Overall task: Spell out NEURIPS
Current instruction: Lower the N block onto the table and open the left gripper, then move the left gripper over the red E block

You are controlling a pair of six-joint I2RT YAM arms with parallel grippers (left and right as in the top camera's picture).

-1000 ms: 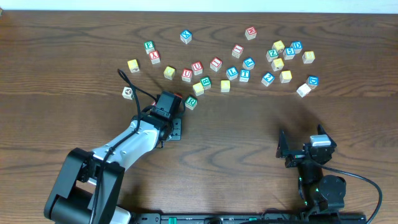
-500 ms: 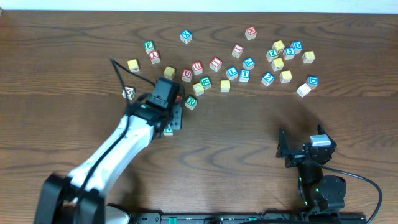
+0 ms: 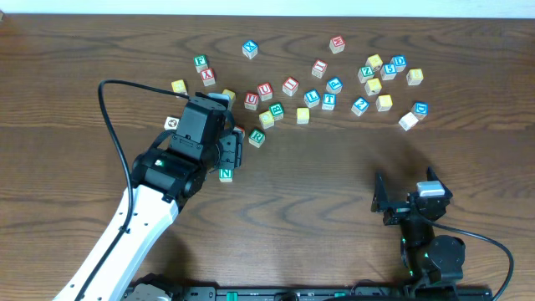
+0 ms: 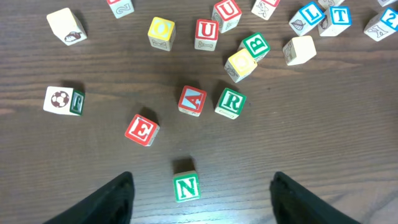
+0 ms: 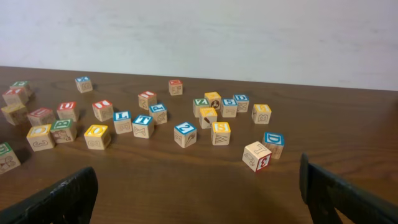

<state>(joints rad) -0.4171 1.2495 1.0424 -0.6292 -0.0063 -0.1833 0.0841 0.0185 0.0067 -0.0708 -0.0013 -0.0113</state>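
Two grippers, both with jaws spread, neither holding anything. The right gripper (image 5: pixel 199 196) sits by the near edge of the table (image 3: pixel 334 251), right side, well apart from every cube. Leave it out of this.

The left gripper (image 4: pixel 202 186) hangs over the green N cube (image 4: pixel 186 187), one finger each side, bare wood showing in both gaps. N stands free on the table, left of centre, between the near edge and the pile, letter up, a touch skewed.

My read: N is placed, so the step in hand is getting clear of it and going for E.
- Lift straight up before any sideways travel, so neither finger clips N.
- The red E cube (image 4: pixel 142 129) lies just beyond N, toward the left edge, rotated. Turn the wrist so the fingers meet two flat faces, not corners.
- Nothing touches E, so the approach is free.
- Set E just to N's right on the same line, parallel to the near edge.

The red A cube (image 4: pixel 193 100) and green R cube (image 4: pixel 231 102) sit side by side just beyond N. Keep the row nearer than them. R is needed later, A isn't.

Further out, a red U cube (image 4: pixel 206 34) stands beside a yellow Q cube (image 4: pixel 161 32). The rest string out toward the far edge. I can't pick out P, I or S for sure.
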